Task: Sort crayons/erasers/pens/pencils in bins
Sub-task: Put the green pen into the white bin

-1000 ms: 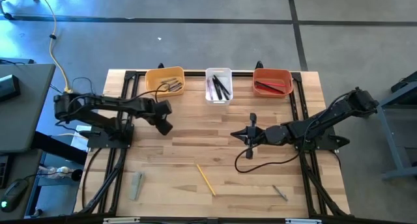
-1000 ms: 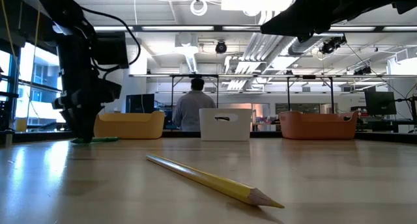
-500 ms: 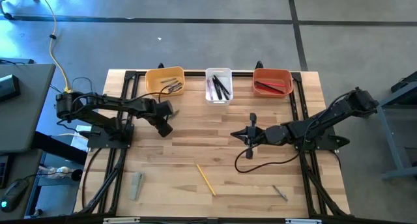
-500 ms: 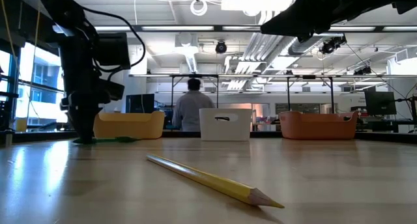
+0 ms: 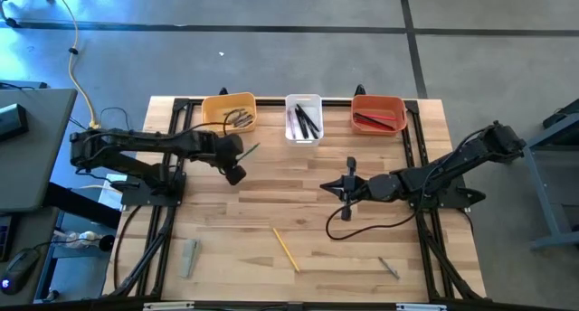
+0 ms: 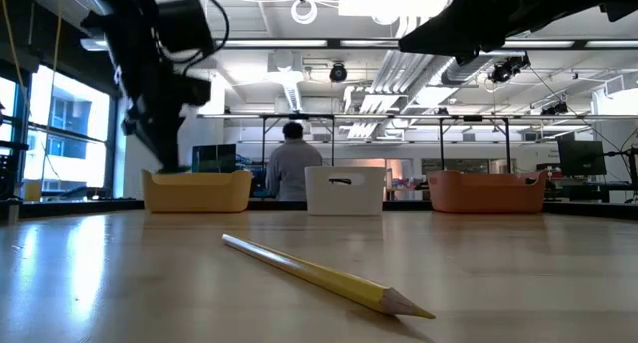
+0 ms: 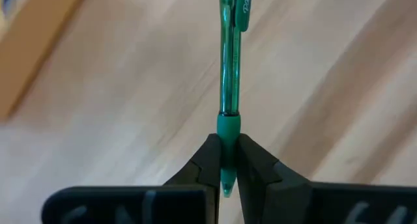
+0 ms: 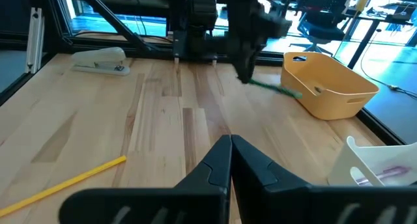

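My left gripper (image 5: 241, 159) is shut on a green pen (image 7: 229, 55) just in front of the yellow-orange bin (image 5: 229, 112); the right wrist view shows the pen (image 8: 273, 87) in the air beside that bin. The white bin (image 5: 303, 118) holds black pens and the red-orange bin (image 5: 378, 112) red pencils. A yellow pencil (image 5: 286, 249) lies flat near the table's front. My right gripper (image 8: 230, 142) hangs shut over the table's right middle, touching nothing. My left gripper pinches the green pen's pointed end (image 7: 228, 129) between its two fingers. The pen runs on in line with the fingers, and its clip end (image 5: 258, 146) points toward the table's far right. The pen is lifted clear of the table.
A grey oblong thing (image 5: 189, 257) lies at the front left and a small grey piece (image 5: 389, 268) at the front right. A person stands in the room behind the bins (image 6: 292, 164). Bare wood lies between the bins and the pencil.
My left gripper has shut on the green pen, which lay on the table, and has risen and tipped up with it, going a little toward the far edge and the yellow-orange bin. The pen is now lifted clear.
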Controlling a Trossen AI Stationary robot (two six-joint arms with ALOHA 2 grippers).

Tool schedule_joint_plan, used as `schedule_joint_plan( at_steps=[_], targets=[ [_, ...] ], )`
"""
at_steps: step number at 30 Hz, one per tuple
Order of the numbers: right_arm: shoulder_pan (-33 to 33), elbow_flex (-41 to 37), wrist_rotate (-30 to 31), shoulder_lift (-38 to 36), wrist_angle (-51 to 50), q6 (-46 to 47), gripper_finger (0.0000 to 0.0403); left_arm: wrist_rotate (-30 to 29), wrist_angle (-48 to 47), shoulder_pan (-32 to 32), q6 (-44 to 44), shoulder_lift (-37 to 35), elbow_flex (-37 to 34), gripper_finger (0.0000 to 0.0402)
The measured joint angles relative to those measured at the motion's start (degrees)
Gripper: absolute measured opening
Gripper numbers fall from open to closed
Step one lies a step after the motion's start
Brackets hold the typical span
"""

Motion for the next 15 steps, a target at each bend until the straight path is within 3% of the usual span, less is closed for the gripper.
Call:
schedule_joint_plan(
  at_steps=[10,15],
  targets=[
    [-0.02,0.02,-0.01,0.00,-0.02,0.00,0.0000,-7.33,9.71,-2.96,4.23,-2.43,10.85,0.0012],
    [-0.02,0.02,-0.02,0.00,-0.17,-0.01,0.0000,-3.97,19.16,1.69,9.21,3.29,13.95,0.0012]
  ],
)
